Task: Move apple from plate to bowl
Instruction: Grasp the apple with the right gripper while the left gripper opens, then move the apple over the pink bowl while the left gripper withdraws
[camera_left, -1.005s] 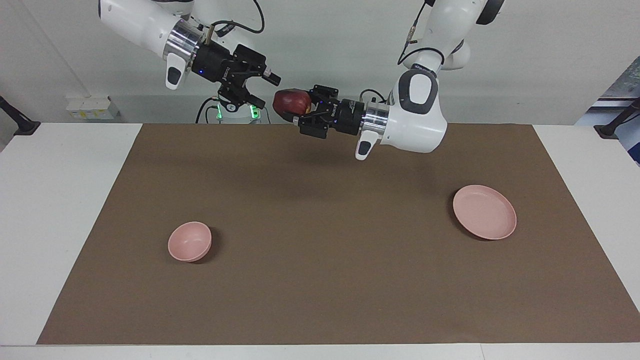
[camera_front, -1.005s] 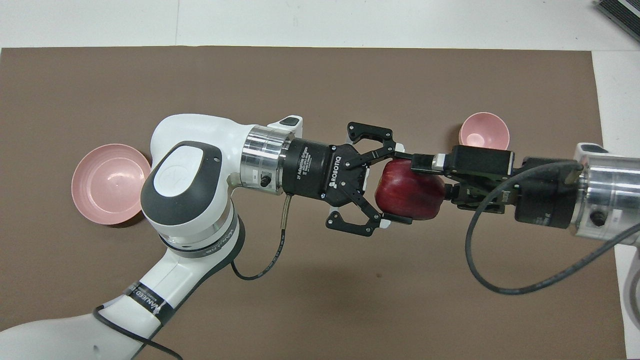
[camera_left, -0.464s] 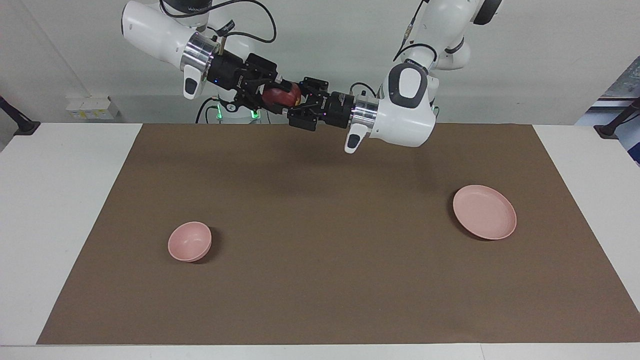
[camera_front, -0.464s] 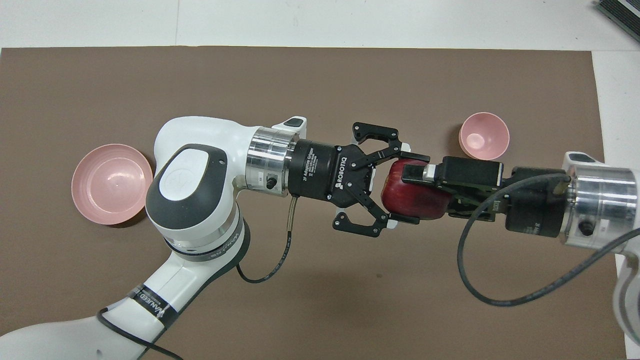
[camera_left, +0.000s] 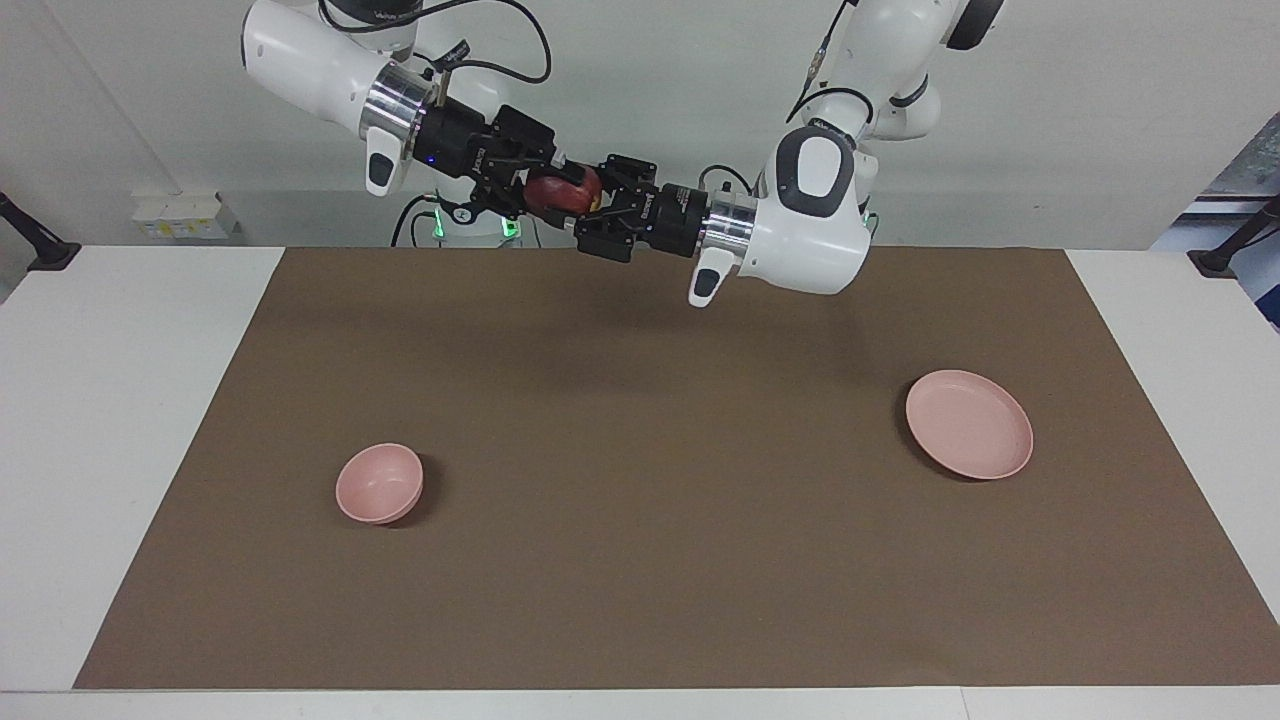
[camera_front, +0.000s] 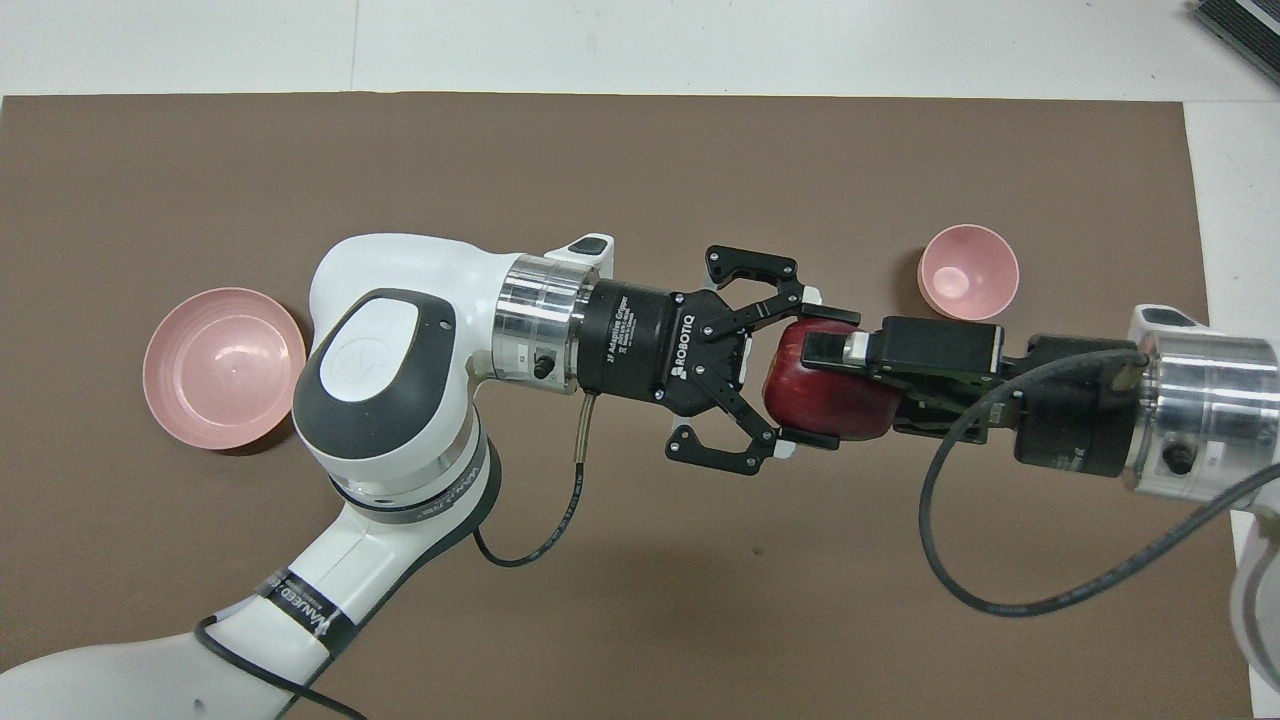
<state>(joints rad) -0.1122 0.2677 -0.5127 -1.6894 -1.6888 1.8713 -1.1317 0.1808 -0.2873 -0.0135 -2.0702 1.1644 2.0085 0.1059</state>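
Overhead view is showing my two grippers meeting nose to nose in the air above the brown mat, with the apple caught between them. My left gripper is reaching in from the left arm's end, its fingers spread around the apple's sides and pressing on it, so it is gripping the fruit. My right gripper is coming in from the right arm's end, and one of its fingers is lying across the top of the apple; the other finger is hidden under the fruit, so I cannot tell whether this gripper is clamping or loose. Facing view is showing the same meeting high over the mat's edge closest to my bases: the left gripper is pointing about level and the right gripper is slanting down toward it, and the apple is showing as a dark-red patch with a bit of yellow between them, well clear of the mat. Down on the mat, the plate is lying bare toward the left arm's end, and the bowl is sitting toward the right arm's end, well apart from the plate. In the overhead view the bowl is showing just above my right gripper's black body, and the plate is partly covered by my left arm's white link.
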